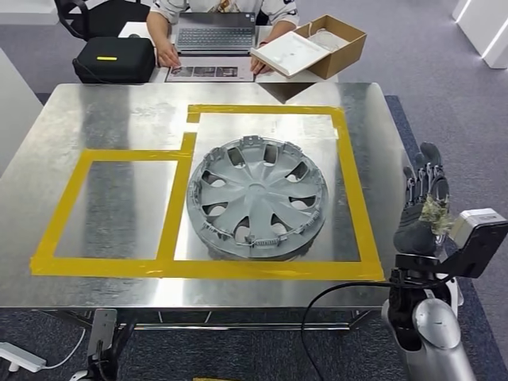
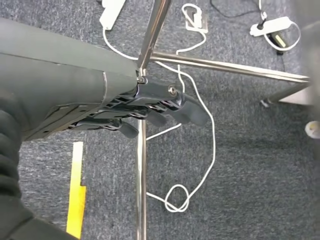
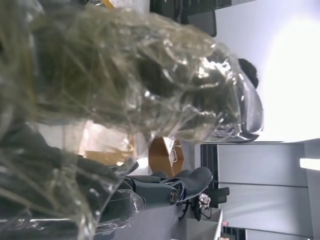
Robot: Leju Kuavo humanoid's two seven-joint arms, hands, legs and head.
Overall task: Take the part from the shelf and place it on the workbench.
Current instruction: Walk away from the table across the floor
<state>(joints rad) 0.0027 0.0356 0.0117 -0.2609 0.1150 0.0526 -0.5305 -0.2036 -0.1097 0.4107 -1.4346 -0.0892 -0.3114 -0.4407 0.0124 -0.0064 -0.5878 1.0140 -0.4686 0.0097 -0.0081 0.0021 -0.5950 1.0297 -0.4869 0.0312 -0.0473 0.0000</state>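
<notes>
Head view: 1 grey wheel cover [image 1: 257,198] lies flat on steel worktop [image 1: 120,111], centre, inside larger of 2 yellow-taped boxes [image 1: 353,182]. Right hand [image 1: 423,202] at 4 o'clock off worktop edge, fingers apart, holding clear plastic wrap. L wrist view: left hand [image 2: 151,107] over carpet, fingers straight, holding nothing. R wrist view: crinkled clear plastic wrap [image 3: 132,75].

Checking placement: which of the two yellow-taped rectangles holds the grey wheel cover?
The larger taped rectangle, nearer the right hand, holds the grey plastic wheel cover; the smaller one surrounds bare metal.
</notes>
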